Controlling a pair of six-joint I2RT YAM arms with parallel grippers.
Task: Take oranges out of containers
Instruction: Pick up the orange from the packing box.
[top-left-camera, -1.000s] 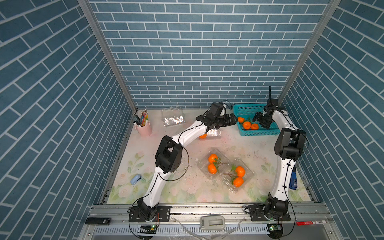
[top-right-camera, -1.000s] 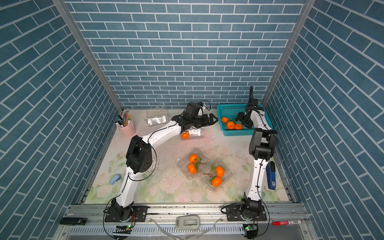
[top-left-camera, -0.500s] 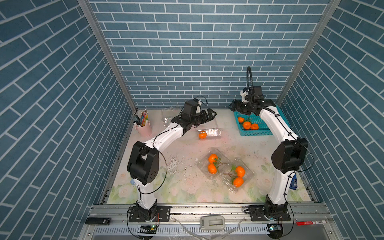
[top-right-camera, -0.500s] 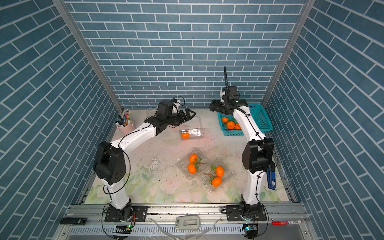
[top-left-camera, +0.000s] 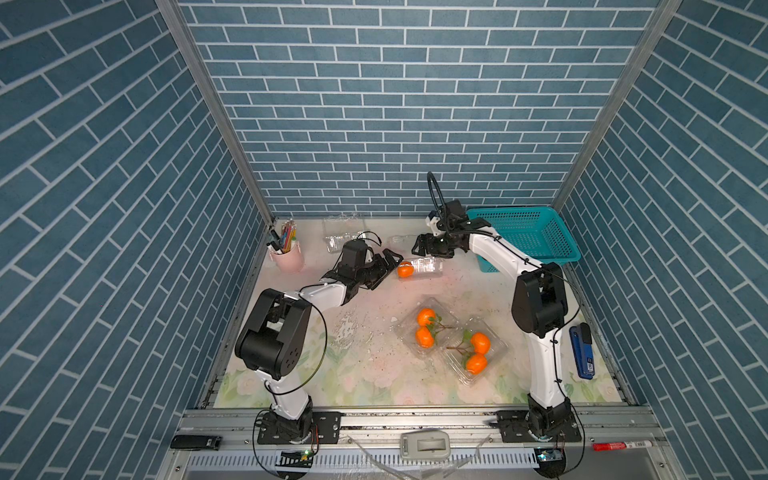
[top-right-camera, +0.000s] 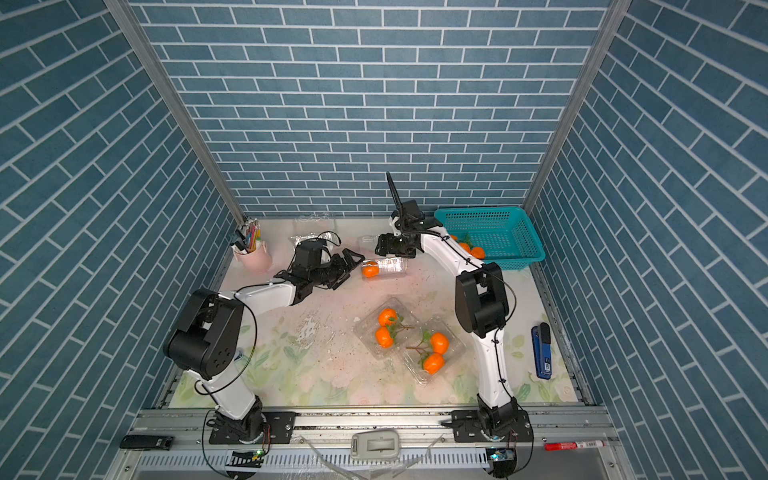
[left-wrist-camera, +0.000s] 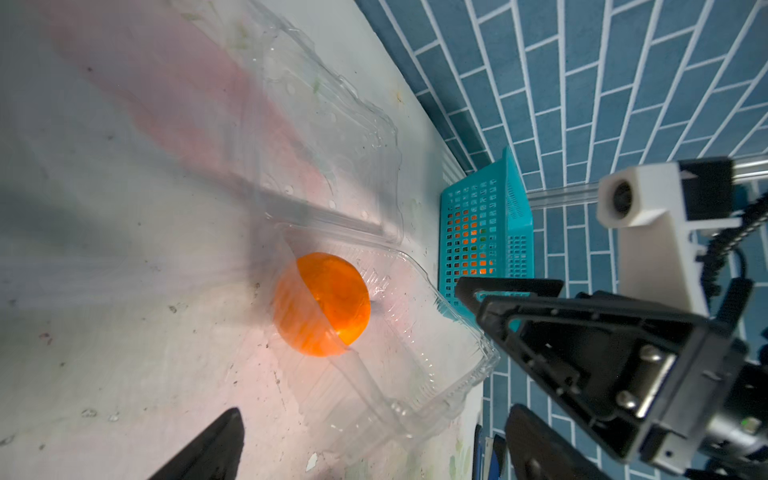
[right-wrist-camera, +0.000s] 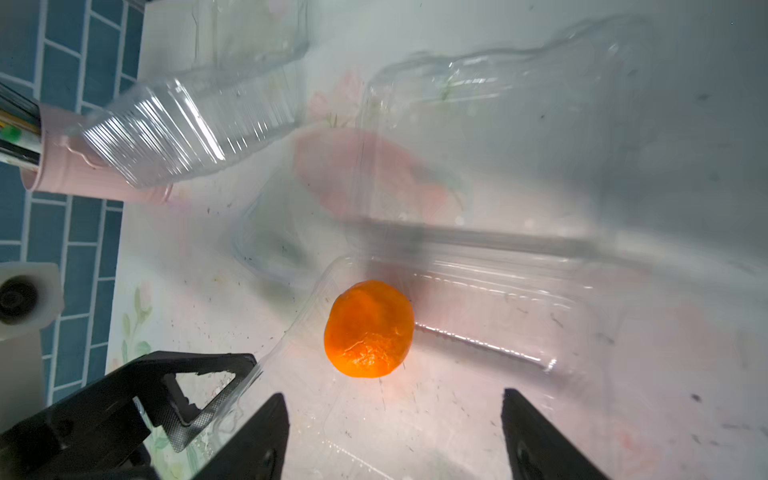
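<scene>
A clear container (top-left-camera: 424, 267) lies open at the back middle with one orange (top-left-camera: 405, 270) (top-right-camera: 370, 271) in it. My left gripper (top-left-camera: 386, 266) stands open just left of it, its fingers on either side of the container's end (left-wrist-camera: 399, 399), the orange (left-wrist-camera: 322, 303) ahead of them. My right gripper (top-left-camera: 420, 246) hovers open above the same container, with the orange (right-wrist-camera: 369, 328) in front of its empty jaws. Two more open containers (top-left-camera: 453, 322) (top-left-camera: 496, 345) near the front each hold a twig-joined pair of oranges (top-left-camera: 424, 327) (top-left-camera: 478, 352).
The teal basket (top-left-camera: 528, 232) at the back right holds oranges (top-right-camera: 471, 249). Empty clear containers (top-left-camera: 338, 239) and a pink pen cup (top-left-camera: 286, 255) stand at the back left. A blue stapler (top-left-camera: 582, 353) lies by the right edge.
My right gripper left the teal basket and swung left to above the one-orange container. My left gripper drew back left and toward the front, to the container's end.
</scene>
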